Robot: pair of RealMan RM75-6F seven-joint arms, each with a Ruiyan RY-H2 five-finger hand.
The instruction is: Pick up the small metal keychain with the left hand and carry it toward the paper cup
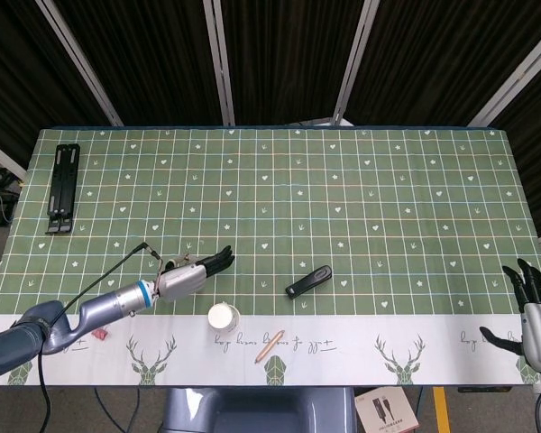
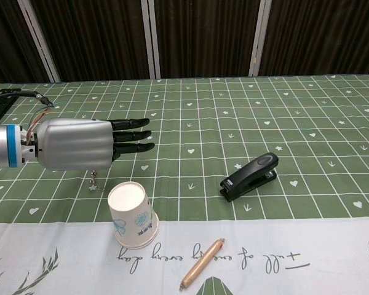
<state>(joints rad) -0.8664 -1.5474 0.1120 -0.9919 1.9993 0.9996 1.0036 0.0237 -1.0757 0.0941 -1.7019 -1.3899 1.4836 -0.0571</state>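
Observation:
My left hand (image 2: 80, 142) hovers low over the green checked cloth, palm facing away from me, dark fingers (image 2: 130, 134) stretched out to the right. The small metal keychain (image 2: 95, 182) hangs as a thin chain from under the hand, its lower end touching the cloth; the grip itself is hidden by the hand. The white paper cup (image 2: 132, 214) stands upside down just right of and nearer than the keychain. In the head view the left hand (image 1: 191, 275) sits up-left of the cup (image 1: 223, 317) and hides the keychain. My right hand (image 1: 536, 302) hovers above the table's near right corner, fingers spread, holding nothing.
A black stapler (image 2: 250, 176) lies right of the cup. A tan sausage (image 2: 203, 263) lies on the white border strip near the front edge. A black folding stand (image 1: 63, 187) sits at the far left. A small pink item (image 1: 99, 333) lies beside the left forearm.

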